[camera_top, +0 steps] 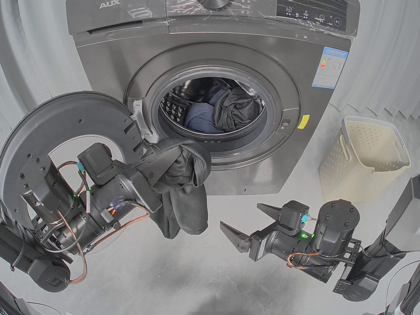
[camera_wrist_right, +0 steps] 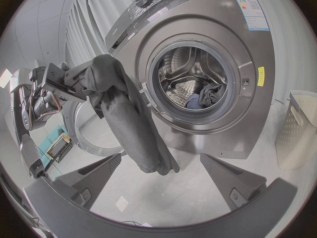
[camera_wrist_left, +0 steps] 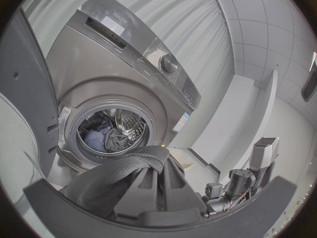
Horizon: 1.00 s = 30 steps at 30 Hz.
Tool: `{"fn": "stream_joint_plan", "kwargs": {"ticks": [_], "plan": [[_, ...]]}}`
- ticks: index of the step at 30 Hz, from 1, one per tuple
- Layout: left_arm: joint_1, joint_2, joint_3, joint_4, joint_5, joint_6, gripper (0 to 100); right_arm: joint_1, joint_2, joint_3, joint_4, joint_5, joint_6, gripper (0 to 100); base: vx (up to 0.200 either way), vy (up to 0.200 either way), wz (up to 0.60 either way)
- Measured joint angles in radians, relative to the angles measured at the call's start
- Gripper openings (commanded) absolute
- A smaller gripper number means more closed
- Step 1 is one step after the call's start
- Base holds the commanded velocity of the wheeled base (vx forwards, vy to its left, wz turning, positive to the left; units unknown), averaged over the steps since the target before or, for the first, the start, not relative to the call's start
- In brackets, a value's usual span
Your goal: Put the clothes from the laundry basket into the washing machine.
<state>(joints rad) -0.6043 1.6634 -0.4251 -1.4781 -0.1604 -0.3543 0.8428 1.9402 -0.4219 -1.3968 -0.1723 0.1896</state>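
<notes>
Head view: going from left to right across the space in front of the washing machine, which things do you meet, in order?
open washer door → left gripper → dark garment hanging from it → right gripper, jaws apart → laundry basket

Dark charcoal on the hanging garment, faint mesh weave showing. Brushed graphite grey for the washing machine (silvery drum inside). In there, a navy piece beside a black piece. Cream laundry basket, dotted with perforations. Yellow sticker, blue-and-white label, both on the front.
</notes>
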Motion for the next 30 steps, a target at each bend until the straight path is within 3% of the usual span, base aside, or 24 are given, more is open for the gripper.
{"fn": "stream_joint_plan", "kwargs": {"ticks": [6,15,30], "plan": [[0.008,0.039,-0.037,-0.001,0.040,0.000,0,0.016,0.039,-0.062,-0.007,0.003,-0.011,100,0.000,0.000,0.00],[0.011,0.070,-0.073,-0.007,0.059,0.000,0,0.048,0.102,-0.174,-0.031,0.013,-0.015,100,0.000,0.000,0.00],[0.001,0.090,-0.091,-0.037,0.071,-0.001,0,0.034,0.219,-0.379,-0.038,0.017,-0.041,100,0.000,0.000,0.00]]}}
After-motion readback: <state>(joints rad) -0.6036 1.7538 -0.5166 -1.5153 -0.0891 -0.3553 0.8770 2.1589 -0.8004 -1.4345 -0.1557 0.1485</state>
